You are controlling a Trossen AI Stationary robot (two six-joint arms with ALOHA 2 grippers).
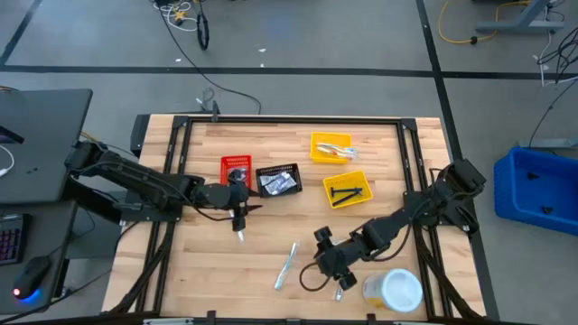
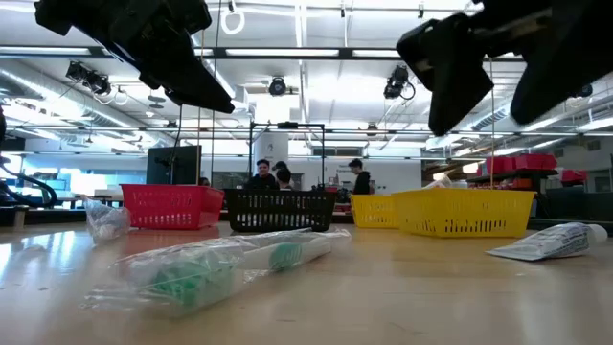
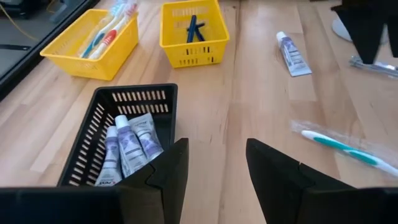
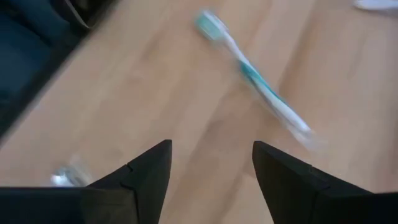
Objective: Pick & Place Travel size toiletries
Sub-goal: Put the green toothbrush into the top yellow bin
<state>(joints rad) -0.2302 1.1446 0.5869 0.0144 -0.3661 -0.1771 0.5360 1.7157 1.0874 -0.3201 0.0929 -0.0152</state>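
Note:
A toothbrush in a clear wrapper [image 1: 287,264] lies flat on the wooden table near its front, and also shows in the right wrist view [image 4: 255,81]. My right gripper [image 1: 323,257] hangs open just to its right, above the table, with nothing between its fingers [image 4: 211,168]. A white tube [image 3: 291,55] lies loose on the table farther right. My left gripper [image 1: 240,209] hovers open beside the black bin [image 3: 93,134], which holds small tubes. A small clear packet [image 1: 241,236] lies on the table below it.
A red bin [image 1: 236,168] stands left of the black one. Two yellow bins [image 1: 330,147] [image 1: 348,190] hold toothbrushes and black sticks. A big jar with a white lid [image 1: 397,289] stands at the front right. People show in the room beyond the table.

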